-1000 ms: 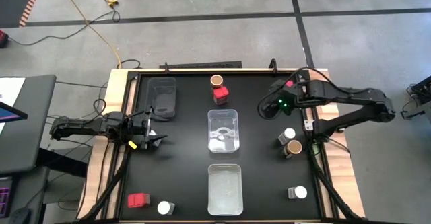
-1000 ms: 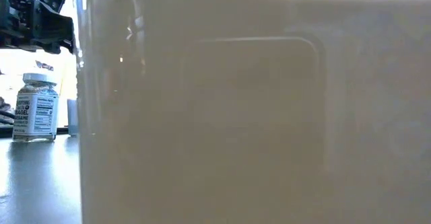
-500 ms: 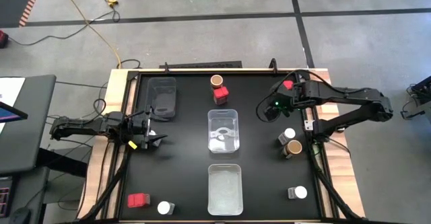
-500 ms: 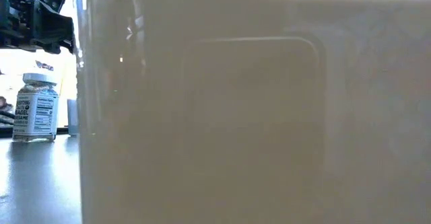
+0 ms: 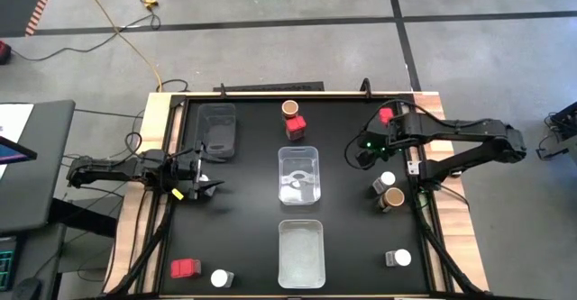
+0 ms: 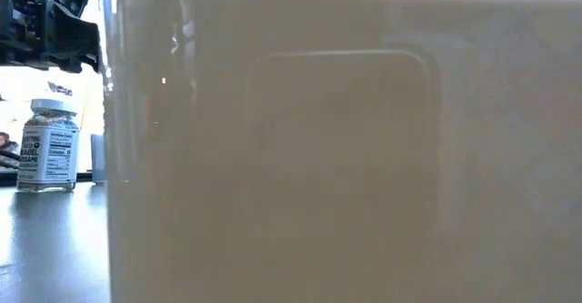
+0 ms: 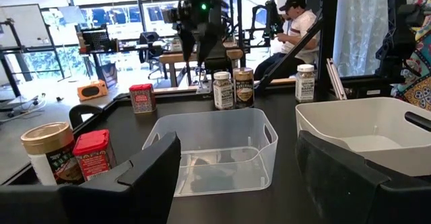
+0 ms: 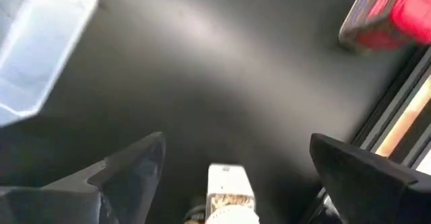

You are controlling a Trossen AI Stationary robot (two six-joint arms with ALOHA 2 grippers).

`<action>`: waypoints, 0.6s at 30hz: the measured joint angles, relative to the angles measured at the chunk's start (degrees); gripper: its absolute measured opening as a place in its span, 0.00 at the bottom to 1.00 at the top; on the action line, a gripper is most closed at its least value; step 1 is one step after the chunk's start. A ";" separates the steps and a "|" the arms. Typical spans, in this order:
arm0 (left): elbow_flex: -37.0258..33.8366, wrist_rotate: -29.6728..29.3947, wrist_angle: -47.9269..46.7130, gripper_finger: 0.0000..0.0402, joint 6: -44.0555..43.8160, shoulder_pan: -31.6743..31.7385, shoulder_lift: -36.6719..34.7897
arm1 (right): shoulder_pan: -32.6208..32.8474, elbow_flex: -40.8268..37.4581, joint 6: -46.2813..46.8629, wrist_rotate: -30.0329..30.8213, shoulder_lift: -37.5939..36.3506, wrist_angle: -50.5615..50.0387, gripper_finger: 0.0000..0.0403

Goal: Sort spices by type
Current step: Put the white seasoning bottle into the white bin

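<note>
My right gripper (image 5: 363, 153) hangs open above the table's right half with nothing between its fingers. A red box (image 5: 386, 115) (image 8: 387, 15) stands on the table just beyond it, toward the far edge. A white-lidded jar (image 5: 387, 179) (image 8: 229, 192) and a brown-topped jar (image 5: 393, 197) stand on its near side. A brown-topped jar (image 5: 289, 109) and a red box (image 5: 296, 125) stand at the far middle. A red box (image 5: 185, 268) and a white-lidded jar (image 5: 219, 278) stand near left, and another white-lidded jar (image 5: 397, 258) near right. My left gripper (image 5: 206, 181) (image 7: 236, 177) waits open at the left.
A clear tub and a white one stand down the table's middle; the nearer one fills most of the low view (image 6: 346, 157). A dark grey tray (image 5: 216, 131) lies far left. Bare black table lies between the tubs and the right-hand jars. A person (image 7: 296, 22) sits in the room beyond.
My right gripper has drawn back from the red box at the far right, going toward the table's near edge and a little toward its right. The box stays standing where it was.
</note>
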 joint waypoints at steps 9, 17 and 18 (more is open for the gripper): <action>0.00 0.01 0.02 0.70 0.00 0.01 0.00 | 3.70 -5.89 3.12 -5.67 0.02 -0.32 0.98; 0.02 0.00 0.00 0.70 -0.02 0.00 0.00 | 8.60 -10.24 8.47 -7.75 0.00 -0.22 0.98; 0.00 0.00 0.01 0.70 0.00 0.02 0.00 | 9.05 -10.73 8.82 -7.76 0.00 -0.03 0.98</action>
